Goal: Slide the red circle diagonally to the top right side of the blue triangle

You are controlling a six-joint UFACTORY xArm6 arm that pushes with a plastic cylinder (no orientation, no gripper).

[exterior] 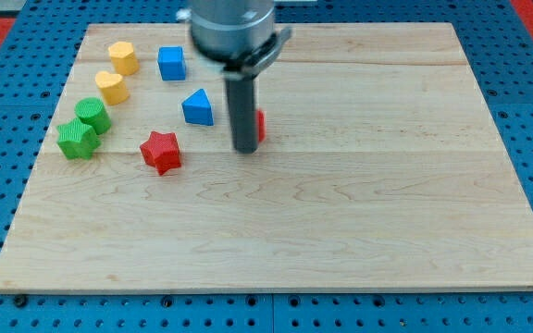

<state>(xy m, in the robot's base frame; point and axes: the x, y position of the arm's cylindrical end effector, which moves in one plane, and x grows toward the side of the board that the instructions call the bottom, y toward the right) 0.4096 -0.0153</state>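
Camera view. The small red plastic circle block (260, 126) lies on the pale wooden surface (359, 213), just right of the blue plastic triangle block (197, 107) and largely hidden behind the dark rod; only its right edge shows. My tip (246, 149) stands immediately at the circle's near side, apparently touching it. The hand is a bare rod: nothing opens, closes or is held. Judged from its size, the circle is light, rigid and slides freely; being round, it may roll off the tip unless pushed through its centre, here from its lower left side.
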